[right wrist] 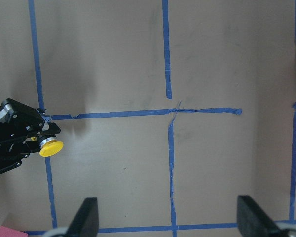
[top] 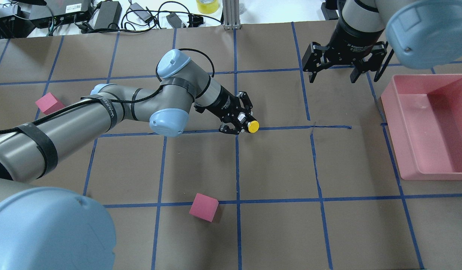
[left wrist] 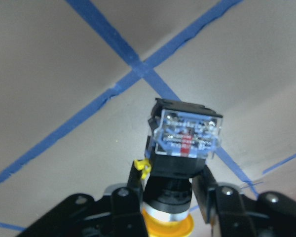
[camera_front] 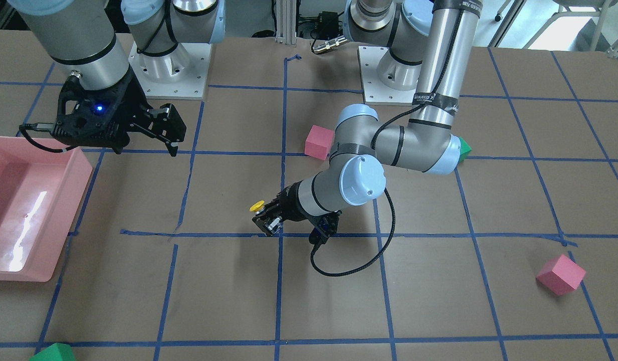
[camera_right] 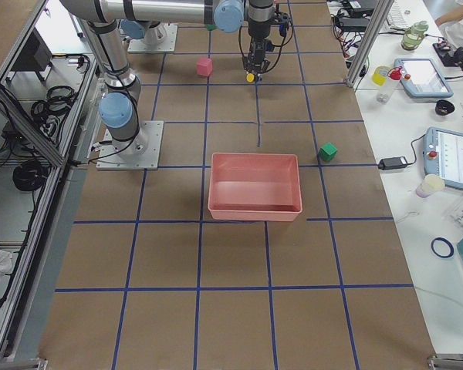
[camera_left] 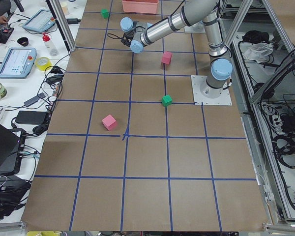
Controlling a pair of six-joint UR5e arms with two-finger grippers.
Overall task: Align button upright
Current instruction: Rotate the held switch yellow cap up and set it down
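The button (top: 253, 126), with a yellow cap, a black body and a clear-grey base, sits between the fingers of my left gripper (top: 242, 120) near a blue tape crossing. In the left wrist view the fingers (left wrist: 124, 201) clamp the black body of the button (left wrist: 184, 136); its base points away toward the table and the cap is nearest the camera. The button is tilted, not upright. Its cap also shows in the front view (camera_front: 257, 205), at the left gripper (camera_front: 266, 216). My right gripper (top: 334, 73) is open and empty, hovering at the far right near the tray.
A pink tray (top: 403, 112) stands at the right edge. Pink cubes lie at front centre (top: 204, 207) and far left (top: 49, 103). A green cube (camera_front: 464, 146) sits behind the left arm's elbow, and another green cube (camera_front: 53, 352) sits beside the tray.
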